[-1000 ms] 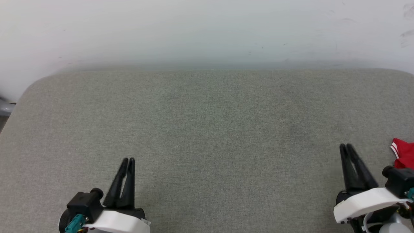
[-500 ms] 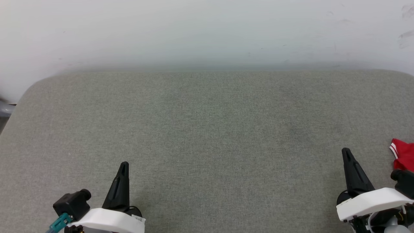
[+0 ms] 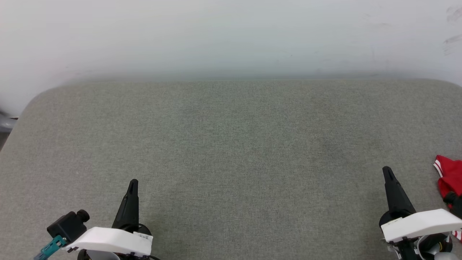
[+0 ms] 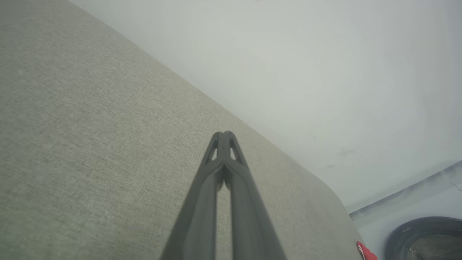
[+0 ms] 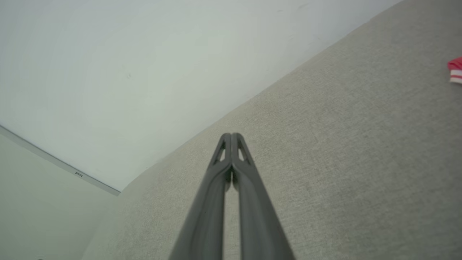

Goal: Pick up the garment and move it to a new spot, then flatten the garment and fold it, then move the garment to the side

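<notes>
Broadly, a padded grey surface (image 3: 231, 144) spreads across the head view below a pale wall (image 3: 231, 36). Low on it, the left gripper (image 3: 133, 181) and the right gripper (image 3: 386, 169) each have their two fingers pressed together, holding nothing. The red shirt (image 3: 449, 177) lies at the surface's far right, near the right gripper, mostly cut off by the picture's edge. That fits either a shirt waiting to be fetched toward the middle or one already folded and set aside; whether it is folded I cannot tell, so no next move is settled. Its white-striped edge (image 3: 438, 167) faces left, toward the middle, but with so little showing, its long axis cannot be judged.
</notes>
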### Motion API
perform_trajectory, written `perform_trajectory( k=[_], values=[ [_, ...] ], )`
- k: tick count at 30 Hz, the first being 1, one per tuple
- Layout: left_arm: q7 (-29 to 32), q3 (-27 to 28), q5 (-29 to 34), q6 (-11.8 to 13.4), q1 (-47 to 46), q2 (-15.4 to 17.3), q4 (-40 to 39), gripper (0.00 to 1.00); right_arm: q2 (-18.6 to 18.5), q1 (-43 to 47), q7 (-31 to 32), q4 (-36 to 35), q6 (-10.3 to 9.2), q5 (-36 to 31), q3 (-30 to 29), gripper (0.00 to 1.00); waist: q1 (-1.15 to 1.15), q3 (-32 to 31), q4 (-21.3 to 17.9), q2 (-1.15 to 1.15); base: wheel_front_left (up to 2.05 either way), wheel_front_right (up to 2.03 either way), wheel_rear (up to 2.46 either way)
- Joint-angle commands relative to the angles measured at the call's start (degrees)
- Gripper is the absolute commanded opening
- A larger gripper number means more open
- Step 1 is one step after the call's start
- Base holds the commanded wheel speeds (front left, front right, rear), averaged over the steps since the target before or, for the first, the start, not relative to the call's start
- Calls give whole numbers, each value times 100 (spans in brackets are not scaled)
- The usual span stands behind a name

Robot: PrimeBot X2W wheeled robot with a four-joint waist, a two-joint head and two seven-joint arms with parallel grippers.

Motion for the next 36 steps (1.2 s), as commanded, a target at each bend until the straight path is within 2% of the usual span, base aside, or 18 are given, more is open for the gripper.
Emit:
perform_trajectory(
  k=[1, 36],
  values=[
    [38, 19, -168, -8, -152, 38, -43, 0, 12, -170, 26, -51, 0, 166, -24, 0, 0, -2, -1, 0, 0, 0, 0],
    [646, 220, -2478, -16, -375, 38, 238, 0, 109, -272, 426, 191, 0, 2426, -132, 0, 0, -71, -26, 0, 0, 0, 0]
  ],
)
